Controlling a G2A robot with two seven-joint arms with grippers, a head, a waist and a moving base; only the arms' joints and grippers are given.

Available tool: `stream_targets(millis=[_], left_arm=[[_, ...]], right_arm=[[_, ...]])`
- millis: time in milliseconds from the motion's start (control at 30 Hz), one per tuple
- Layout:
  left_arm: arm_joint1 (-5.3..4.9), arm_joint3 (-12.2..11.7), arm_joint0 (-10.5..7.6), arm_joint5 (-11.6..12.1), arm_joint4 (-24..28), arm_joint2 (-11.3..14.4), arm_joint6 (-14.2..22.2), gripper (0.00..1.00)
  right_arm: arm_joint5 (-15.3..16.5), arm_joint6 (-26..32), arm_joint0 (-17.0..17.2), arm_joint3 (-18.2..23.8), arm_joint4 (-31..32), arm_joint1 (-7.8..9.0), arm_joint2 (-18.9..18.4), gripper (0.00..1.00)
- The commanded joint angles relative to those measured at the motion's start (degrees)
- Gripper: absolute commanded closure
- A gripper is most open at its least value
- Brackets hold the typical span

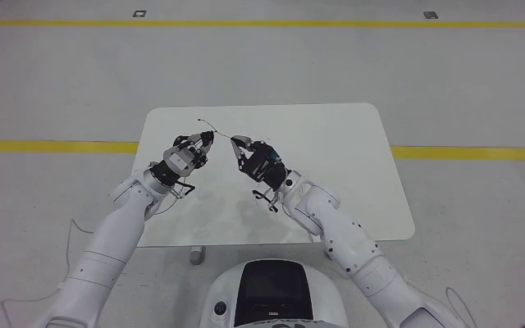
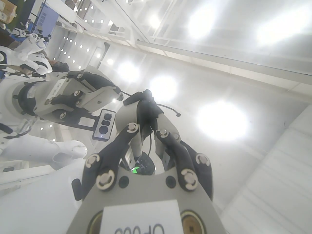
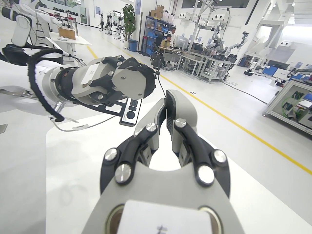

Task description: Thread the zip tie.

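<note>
Fingers [image 3: 180, 108] pinching zip tie [image 1: 216, 129]

Right gripper [image 3: 166, 97]: fingers pressed together on one end of tie. Left gripper [image 2: 145, 97]: fingers clamped on tie short of its head, which projects free. Tie arcs between grippers over white table [image 1: 344, 164]

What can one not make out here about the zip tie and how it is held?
- Whether the zip tie is threaded through its head: too small, top view.
- Where the left gripper pinches it: ceiling glare washes over the fingertips, left wrist view; the gripper's own body hides it, right wrist view.
- The stretch inside the right gripper: covered by its shut pads, right wrist view.
</note>
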State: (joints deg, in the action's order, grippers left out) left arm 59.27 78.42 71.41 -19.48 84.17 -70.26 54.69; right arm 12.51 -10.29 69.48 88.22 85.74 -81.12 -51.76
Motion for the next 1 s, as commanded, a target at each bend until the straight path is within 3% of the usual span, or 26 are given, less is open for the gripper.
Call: stream_targets(millis=[0,967], left_arm=[[0.0,0.0,0.0,0.0,0.0,0.0,0.0,1.0],[0.0,0.0,0.0,0.0,0.0,0.0,0.0,1.0]], right_arm=[[0.03,0.06,0.18,0.14,0.04,0.04,-0.23,1.0],[0.39,0.84,2.5,1.68,1.01,0.6,-2.6,1.0]])
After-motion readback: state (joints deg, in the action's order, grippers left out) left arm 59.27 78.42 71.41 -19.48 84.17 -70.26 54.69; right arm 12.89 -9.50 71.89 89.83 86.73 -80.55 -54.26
